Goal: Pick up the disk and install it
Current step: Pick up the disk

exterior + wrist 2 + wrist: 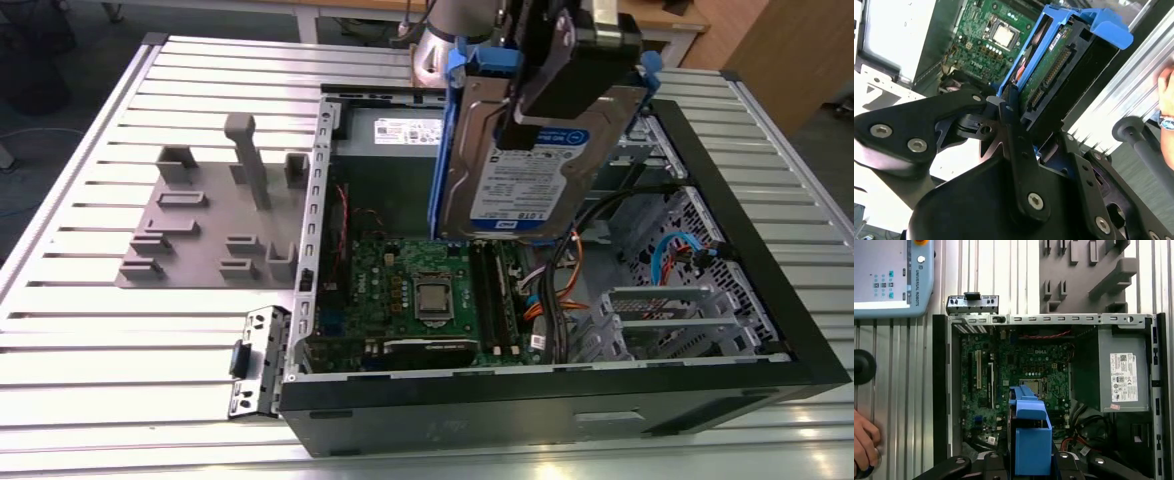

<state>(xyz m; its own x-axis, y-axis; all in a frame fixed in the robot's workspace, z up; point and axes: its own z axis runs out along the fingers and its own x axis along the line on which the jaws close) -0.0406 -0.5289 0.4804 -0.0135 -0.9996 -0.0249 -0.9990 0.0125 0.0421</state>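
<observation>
The disk [523,175], a silver hard drive with a white-and-blue label in blue carrier rails, hangs on edge above the open computer case [747,330]. My gripper [547,105] is shut on its upper part. In the second wrist view the disk [1051,65] shows its green circuit board and connector, with my gripper [1029,132] clamped on it and one black finger [1010,117] pressed against the blue rail. In the first wrist view the disk's blue carrier [1029,437] hangs over the motherboard [1019,370].
Inside the case lie the green motherboard [414,300], the grey power supply [1121,375], cables [567,290] and the metal drive cage [681,300]. A grey fixture plate [207,225] stands at the exterior view's left. A teach pendant [889,280] and a person's hand [864,442] are beside the case.
</observation>
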